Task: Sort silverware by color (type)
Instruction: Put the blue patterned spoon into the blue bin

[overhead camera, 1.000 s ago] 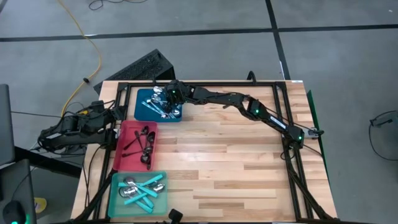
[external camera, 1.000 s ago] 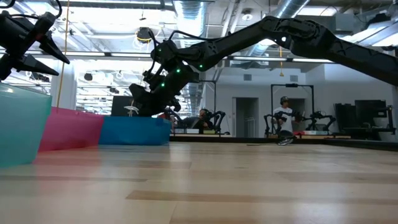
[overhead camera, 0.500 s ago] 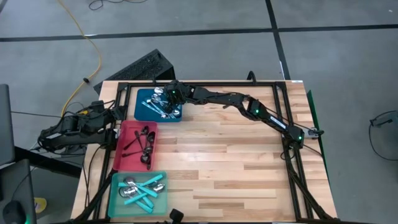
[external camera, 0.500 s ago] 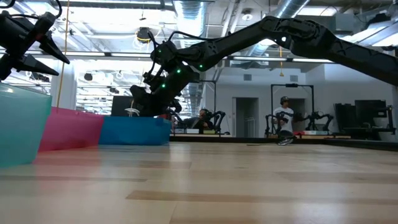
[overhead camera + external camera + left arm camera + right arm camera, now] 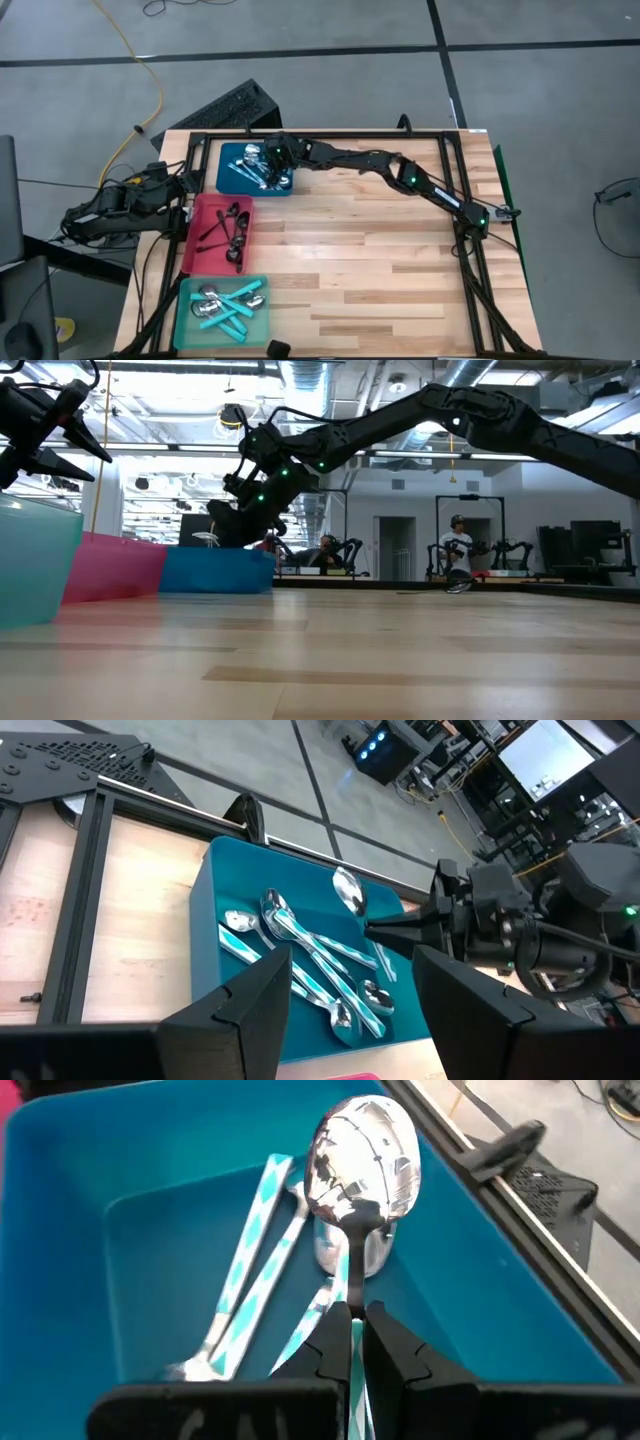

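**Right gripper pinched a silver spoon above the blue tray**

Taken from left to right with the blue tray (image 5: 232, 178) as landmark: the left arm waited off the table's left edge, well to the left of that tray, its left gripper (image 5: 350, 995) raised and aimed toward it. Its two dark fingers (image 5: 255, 1005) stood apart with a wide gap between them, holding nothing.

On the table (image 5: 380, 270), three trays sat in a column along the left side. The blue tray was the farthest; just nearer than it lay the red tray (image 5: 196, 250), holding black spoons (image 5: 232, 232). Nearest of all, beyond the red one from the blue tray, sat the teal tray (image 5: 186, 315) with turquoise-handled spoons (image 5: 232, 305) piled in it.

Inside the blue tray lay several shiny silver spoons (image 5: 310, 970), crossing one another on its floor.

The right arm reached from the table's right side across to the blue tray. The right gripper (image 5: 350, 1325) hung over the tray's right half, jaws nearly closed on the thin handle of one silver spoon (image 5: 360, 1155). That held spoon's bowl pointed forward from the fingertips and sat above the other spoons, lifted off the tray floor, inside the tray's rim in the left wrist view.
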You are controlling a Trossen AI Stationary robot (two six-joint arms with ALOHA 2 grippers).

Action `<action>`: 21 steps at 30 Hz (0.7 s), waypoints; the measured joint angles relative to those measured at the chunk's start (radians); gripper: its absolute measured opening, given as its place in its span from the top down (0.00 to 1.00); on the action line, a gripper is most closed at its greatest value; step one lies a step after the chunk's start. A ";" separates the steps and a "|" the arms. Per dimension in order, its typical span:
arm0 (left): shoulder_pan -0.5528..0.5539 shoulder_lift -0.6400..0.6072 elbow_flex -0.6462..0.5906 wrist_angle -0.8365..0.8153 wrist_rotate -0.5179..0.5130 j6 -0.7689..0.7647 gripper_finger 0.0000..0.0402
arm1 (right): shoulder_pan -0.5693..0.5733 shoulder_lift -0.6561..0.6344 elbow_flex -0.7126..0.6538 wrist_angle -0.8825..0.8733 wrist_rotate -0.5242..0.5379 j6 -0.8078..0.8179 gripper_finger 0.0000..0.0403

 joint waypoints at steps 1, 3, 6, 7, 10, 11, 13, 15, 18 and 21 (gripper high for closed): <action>0.000 0.000 0.000 0.000 0.000 0.000 0.52 | 0.003 0.000 0.000 0.002 0.000 -0.005 0.92; 0.000 0.000 0.000 0.000 0.000 0.000 0.52 | 0.008 0.000 0.000 0.014 0.000 -0.017 0.92; 0.000 0.000 0.000 0.000 0.000 0.000 0.52 | 0.014 0.015 0.003 0.050 0.003 -0.025 0.92; 0.000 0.000 0.000 0.000 0.000 0.000 0.52 | 0.018 0.022 0.005 0.073 0.006 -0.029 0.92; 0.000 0.000 0.000 0.000 0.000 0.000 0.52 | 0.028 0.035 -0.002 0.081 0.017 -0.045 0.92; 0.000 0.000 0.000 -0.001 0.000 0.000 0.52 | 0.032 0.036 -0.001 0.092 0.017 -0.045 0.92; 0.000 0.000 0.000 -0.001 -0.002 -0.001 0.52 | 0.039 0.042 0.004 0.115 0.021 -0.046 0.92; 0.000 0.000 0.000 -0.001 -0.002 -0.001 0.52 | 0.045 0.045 0.004 0.107 0.021 -0.042 0.92; 0.000 0.000 0.000 -0.001 -0.003 -0.001 0.52 | 0.046 0.061 0.001 0.084 0.015 -0.038 0.92; 0.000 0.000 0.000 -0.001 -0.003 -0.001 0.52 | 0.042 0.079 0.002 0.082 0.016 -0.006 0.92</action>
